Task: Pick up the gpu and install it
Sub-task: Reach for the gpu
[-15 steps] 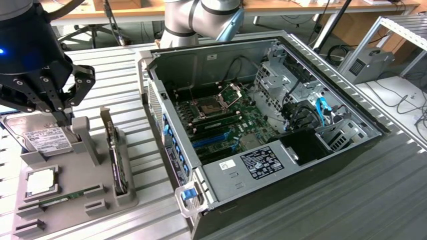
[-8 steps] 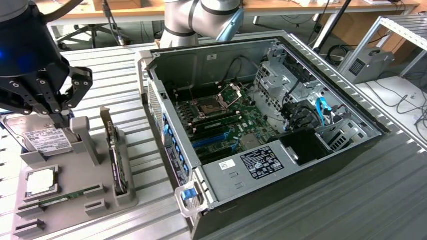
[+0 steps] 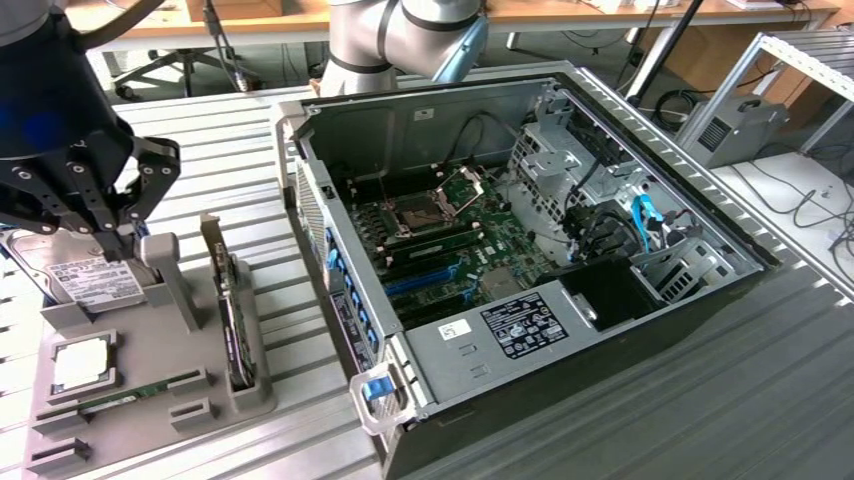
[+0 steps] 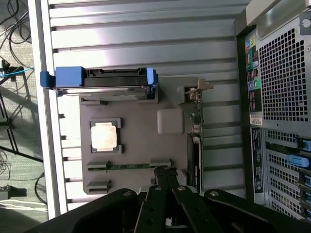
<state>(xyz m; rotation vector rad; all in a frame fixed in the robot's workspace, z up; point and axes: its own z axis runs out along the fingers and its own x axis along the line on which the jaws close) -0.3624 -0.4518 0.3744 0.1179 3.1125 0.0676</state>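
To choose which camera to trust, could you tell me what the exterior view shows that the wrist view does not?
Exterior view: the inside of the open computer case, with its motherboard and blue cable. Wrist view: the case's perforated rear panel and floor cables. Both: the grey tray holding the gpu on edge, the hard drive, the CPU and the memory stick, with the gripper over it.
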